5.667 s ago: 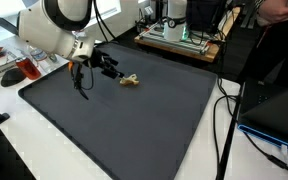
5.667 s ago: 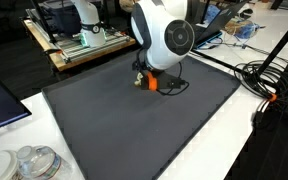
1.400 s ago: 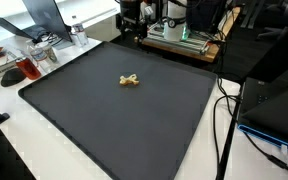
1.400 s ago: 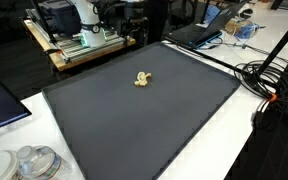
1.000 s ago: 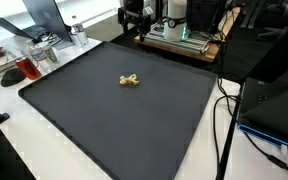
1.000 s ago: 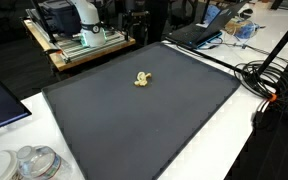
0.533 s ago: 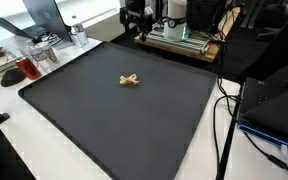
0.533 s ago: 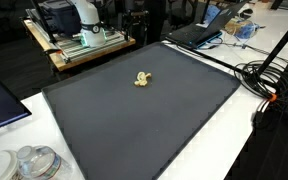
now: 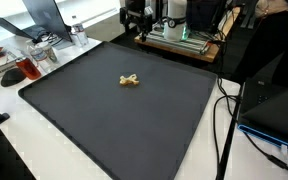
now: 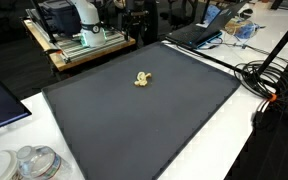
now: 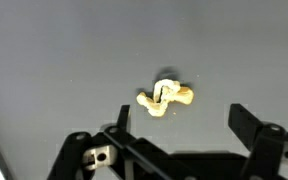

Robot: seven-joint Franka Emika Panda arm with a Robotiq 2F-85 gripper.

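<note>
A small pale-yellow twisted piece (image 9: 130, 80) (image 10: 142, 78) lies alone on the dark grey mat (image 9: 114, 120) (image 10: 144, 120), towards its far side in both exterior views. In the wrist view the same piece (image 11: 165, 97) sits just beyond and between the two black fingers, well below them. My gripper (image 11: 180, 113) is open and holds nothing. In an exterior view the gripper (image 9: 135, 17) hangs as a dark shape above the mat's far edge, well away from the piece.
A machine on a wooden board (image 9: 182, 35) (image 10: 79, 35) stands behind the mat. A laptop (image 9: 44, 15), a red drink can, plastic tubs (image 10: 29, 160) and cables (image 9: 224, 110) (image 10: 269, 80) lie around the mat's edges.
Several seconds ago the arm was bent low over the piece; it has since drawn back to the far edge. Over the last second the piece has not moved.
</note>
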